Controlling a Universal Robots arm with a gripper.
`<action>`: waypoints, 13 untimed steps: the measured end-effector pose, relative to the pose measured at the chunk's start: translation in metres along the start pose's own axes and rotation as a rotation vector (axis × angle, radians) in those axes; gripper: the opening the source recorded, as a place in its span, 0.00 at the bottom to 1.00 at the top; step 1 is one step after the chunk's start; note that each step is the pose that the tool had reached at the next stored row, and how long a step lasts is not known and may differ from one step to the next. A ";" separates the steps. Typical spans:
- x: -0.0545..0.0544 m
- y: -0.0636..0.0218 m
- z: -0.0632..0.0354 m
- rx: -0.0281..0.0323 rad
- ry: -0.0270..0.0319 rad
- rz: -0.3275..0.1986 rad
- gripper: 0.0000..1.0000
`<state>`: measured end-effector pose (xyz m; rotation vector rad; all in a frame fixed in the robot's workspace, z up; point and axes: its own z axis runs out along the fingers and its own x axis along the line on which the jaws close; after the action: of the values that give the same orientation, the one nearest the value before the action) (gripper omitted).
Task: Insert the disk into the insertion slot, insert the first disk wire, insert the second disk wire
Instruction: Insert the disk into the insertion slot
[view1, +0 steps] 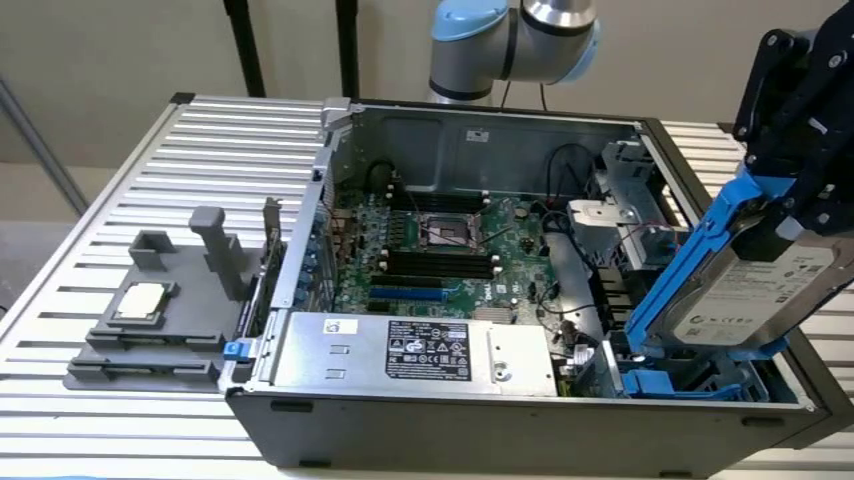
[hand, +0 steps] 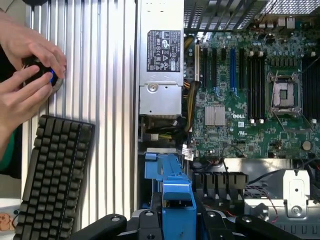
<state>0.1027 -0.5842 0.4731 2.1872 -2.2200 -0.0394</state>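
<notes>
My gripper (view1: 790, 205) hangs at the exterior view's right, shut on the disk (view1: 754, 290), a silver-grey drive with a white label in a bright blue frame. The disk is tilted, its lower end just above the insertion slot (view1: 674, 383), the cage with blue rails in the near right corner of the open computer case (view1: 507, 415). In the wrist view the blue frame (hand: 176, 200) sits between my black fingers (hand: 142, 222), with the case interior beyond it.
A silver power supply with a black label (view1: 414, 350) lies along the case's front beside the motherboard (view1: 441, 240). A grey fixture (view1: 154, 320) stands on the slatted table. A person's hands (hand: 25, 75) work above a keyboard (hand: 50, 175).
</notes>
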 end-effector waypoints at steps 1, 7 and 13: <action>0.001 0.0002 0.0011 0.0005 -0.0044 -0.003 0.33; 0.002 0.0001 0.0082 0.0038 -0.0191 -0.023 0.33; 0.005 -0.0010 0.0120 0.0034 -0.0302 -0.025 0.33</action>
<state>0.1032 -0.5888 0.4610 2.2310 -2.2098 -0.0695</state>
